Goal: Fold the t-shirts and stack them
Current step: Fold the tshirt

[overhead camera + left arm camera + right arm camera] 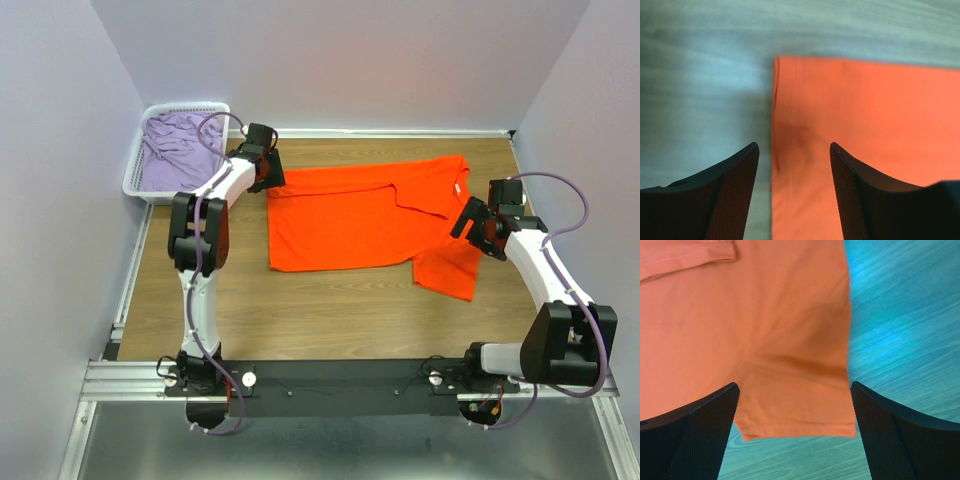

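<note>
The bright orange t-shirt (350,225) lies flat on the wooden table, its upper part folded over and one short sleeve (448,270) sticking out at the near right. My left gripper (268,180) hovers open over the shirt's far left corner. In the left wrist view the cloth's straight edge (774,150) runs between the spread fingers of this gripper (794,145), and nothing is pinched. My right gripper (465,222) stands wide open (794,384) above the sleeve (795,410), whose hem lies between the fingers. The pale lilac t-shirt (180,150) lies crumpled in the basket.
A white lattice basket (135,180) stands in the far left corner against the wall. Walls close the table on the left, back and right. Bare wood shows in front of the shirt, up to the black rail (340,385) that carries the arm bases.
</note>
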Tool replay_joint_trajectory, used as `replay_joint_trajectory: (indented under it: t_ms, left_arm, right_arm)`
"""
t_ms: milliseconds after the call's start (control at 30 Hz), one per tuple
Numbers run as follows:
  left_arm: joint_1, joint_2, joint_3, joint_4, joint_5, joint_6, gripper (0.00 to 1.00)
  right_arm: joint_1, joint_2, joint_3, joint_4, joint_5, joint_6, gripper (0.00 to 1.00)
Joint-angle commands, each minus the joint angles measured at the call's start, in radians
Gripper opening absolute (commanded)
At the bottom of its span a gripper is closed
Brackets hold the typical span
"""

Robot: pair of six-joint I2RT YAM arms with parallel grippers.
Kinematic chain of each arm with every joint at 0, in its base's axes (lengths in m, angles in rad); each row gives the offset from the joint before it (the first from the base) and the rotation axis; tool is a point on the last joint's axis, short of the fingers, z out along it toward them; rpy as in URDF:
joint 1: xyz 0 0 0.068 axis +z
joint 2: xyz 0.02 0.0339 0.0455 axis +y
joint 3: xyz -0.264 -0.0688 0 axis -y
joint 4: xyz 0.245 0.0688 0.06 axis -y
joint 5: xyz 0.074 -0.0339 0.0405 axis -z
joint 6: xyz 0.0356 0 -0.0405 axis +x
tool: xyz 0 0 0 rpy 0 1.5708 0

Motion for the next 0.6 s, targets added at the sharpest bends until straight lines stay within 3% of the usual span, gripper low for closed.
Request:
replay_joint_trajectory:
  t_ms: [0,267,400,567]
  left_arm:
    - [-0.011,-0.267,-0.183,0.073,0.012,0.0,0.68]
    - [-0.047,-0.63,-0.738,0.082,-0.022,-0.048,0.72]
    - [-0.099,-0.794,-0.904,0.023,-0.027,-0.193,0.72]
    - [-0.171,-0.865,-1.009,-0.016,0.002,-0.31,0.7]
  right_arm:
    - [-0.041,0.034,0.04,-0.037,0.042,0.02,0.98]
    - [-0.057,0.068,0.085,-0.064,-0.04,0.037,0.9]
    - [-0.029,0.091,0.1,-0.093,-0.067,0.027,0.91]
    - [0.094,0.117,0.096,-0.103,-0.03,0.015,0.91]
